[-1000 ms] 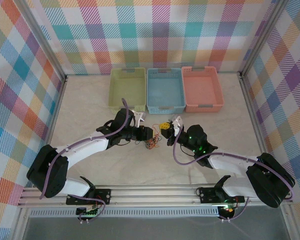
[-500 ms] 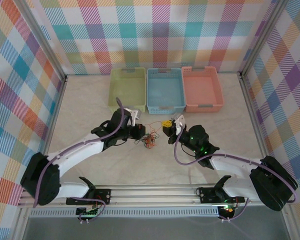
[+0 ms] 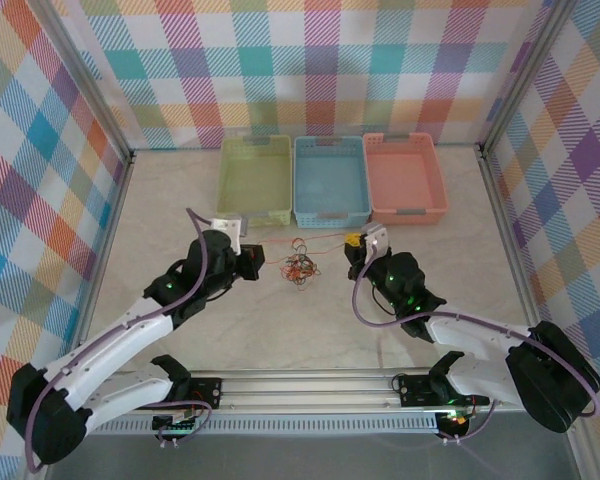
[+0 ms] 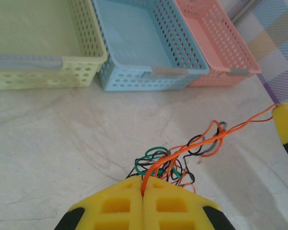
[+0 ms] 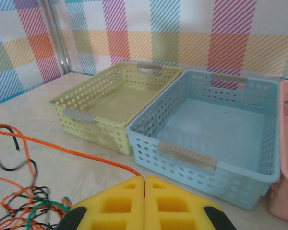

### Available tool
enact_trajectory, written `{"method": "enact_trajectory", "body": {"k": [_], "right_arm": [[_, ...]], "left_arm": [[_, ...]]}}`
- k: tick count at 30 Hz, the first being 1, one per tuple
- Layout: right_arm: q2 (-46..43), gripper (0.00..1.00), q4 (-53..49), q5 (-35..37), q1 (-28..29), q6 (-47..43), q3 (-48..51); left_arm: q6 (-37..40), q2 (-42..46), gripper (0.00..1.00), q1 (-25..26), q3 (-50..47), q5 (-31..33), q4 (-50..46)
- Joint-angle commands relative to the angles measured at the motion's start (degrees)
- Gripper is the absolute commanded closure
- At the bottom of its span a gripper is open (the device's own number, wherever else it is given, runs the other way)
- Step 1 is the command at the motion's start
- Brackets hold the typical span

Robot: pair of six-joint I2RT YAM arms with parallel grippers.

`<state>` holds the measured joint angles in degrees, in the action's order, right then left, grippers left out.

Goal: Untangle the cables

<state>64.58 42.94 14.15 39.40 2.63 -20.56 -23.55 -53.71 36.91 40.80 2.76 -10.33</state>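
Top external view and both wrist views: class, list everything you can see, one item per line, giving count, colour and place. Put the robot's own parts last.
cables: several, orange, green and black, tangled in a heap on the table between the two arms
orange cable: one, orange, pulled out of the heap and stretched between both sets of fingers
baskets: three, yellow-green, blue and pink, side by side at the far edge, nothing inside
table: one, cream marbled, under everything
walls: multicoloured plaid, around the table
arms: two, white and black, left and right, bolted at the near edge
left fingers: two, yellow, shut on the orange cable
right fingers: two, yellow, shut on the orange cable
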Motion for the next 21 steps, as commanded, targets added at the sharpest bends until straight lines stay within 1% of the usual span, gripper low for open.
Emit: {"method": "enact_trajectory", "body": {"k": [1,3,5,7,10,15,21], "right_arm": [[-1.46,1.00,-0.31,4.69,-0.88,1.50,0.93],[-1.73,1.00,-0.19,4.46,-0.99,1.43,1.04],[-1.97,1.00,1.04,2.34,-0.99,1.04,1.45],[-2.22,1.00,2.20,-0.58,-0.99,0.47,1.73],[-2.82,1.00,3.47,-2.54,-0.99,0.36,2.24],[-4.66,1.00,3.82,-1.33,-0.99,0.10,3.13],[-6.13,1.00,3.21,0.60,-0.99,-0.09,3.59]], "left_arm": [[-0.76,4.92,1.00,0.40,-1.39,5.58,-0.26],[-0.78,6.75,1.00,0.36,-2.06,7.10,-0.26],[-0.73,8.00,1.00,0.36,-2.64,7.45,0.03],[-0.78,8.04,1.00,0.35,-2.65,7.35,-0.04],[-0.76,7.75,1.00,0.31,-2.39,7.69,-0.30],[-1.15,8.22,1.00,0.36,-2.31,9.68,-1.32],[-1.54,10.82,1.00,0.36,-3.08,12.32,-1.80]]}}
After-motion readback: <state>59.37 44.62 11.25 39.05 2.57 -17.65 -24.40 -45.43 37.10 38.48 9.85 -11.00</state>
